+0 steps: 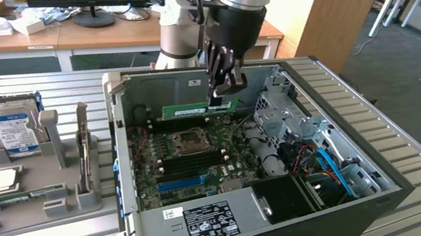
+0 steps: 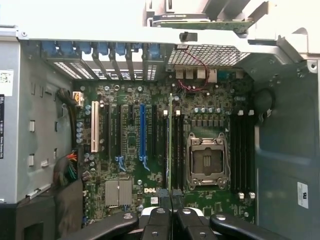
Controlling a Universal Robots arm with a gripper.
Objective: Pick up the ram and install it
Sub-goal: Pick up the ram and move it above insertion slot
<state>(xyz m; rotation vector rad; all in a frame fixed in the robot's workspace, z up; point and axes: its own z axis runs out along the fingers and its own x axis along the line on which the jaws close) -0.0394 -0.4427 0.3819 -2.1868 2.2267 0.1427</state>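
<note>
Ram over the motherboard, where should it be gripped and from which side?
By its long upper edge, from above, pinching the two flat faces. The ram stands on edge, thin and broad-faced, with its lower edge towards the motherboard slots, so that edge must stay free. The gripper is shut on it this way.

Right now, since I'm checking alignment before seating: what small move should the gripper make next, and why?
Likely a slight sideways nudge, then straight down. The gripper is shut on the ram, held edge-down above the board, unseated. In the wrist view it runs parallel to the slots beside the socket, but seems slightly off them.
</note>
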